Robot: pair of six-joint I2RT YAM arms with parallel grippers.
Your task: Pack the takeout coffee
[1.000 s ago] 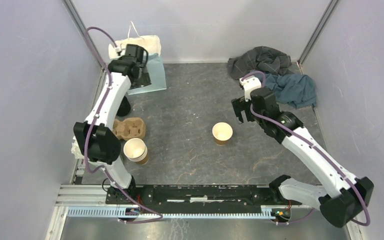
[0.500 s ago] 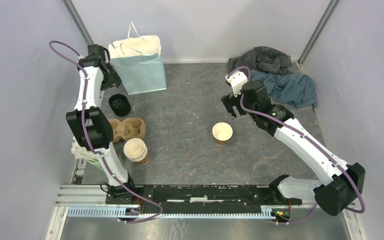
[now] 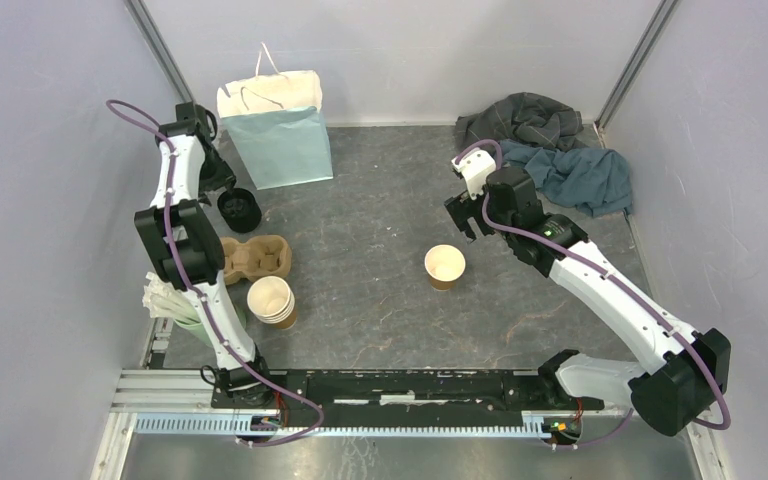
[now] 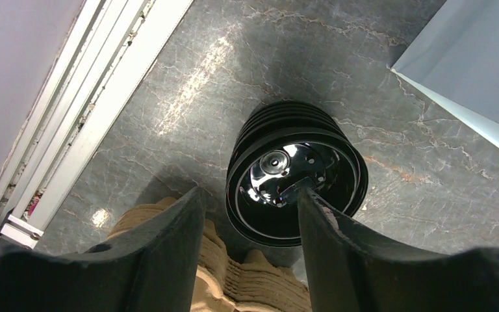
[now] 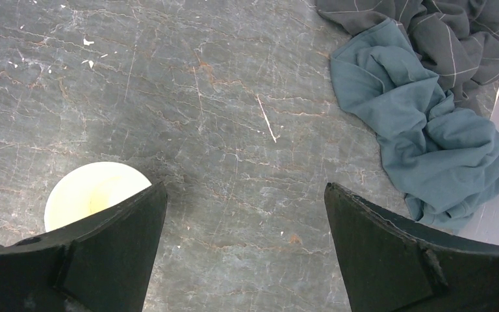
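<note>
Lidless paper cup: light, thin-walled, crushes easily; judged best held low on wall, gentle squeeze. Stands on surface just outside one finger of right gripper, not between fingers. Right gripper spread wide, empty, pointing obliquely down.

Stack of black lids: stiff, glossy, likely slippery; take by rim. Stack directly ahead of left gripper, which is moderately parted and empty. Left arm folded, reaching steeply down.

Right end effector spread wide over the tabletop, lidless cup at 8 o'clock, teal cloth around 2 o'clock.
</note>
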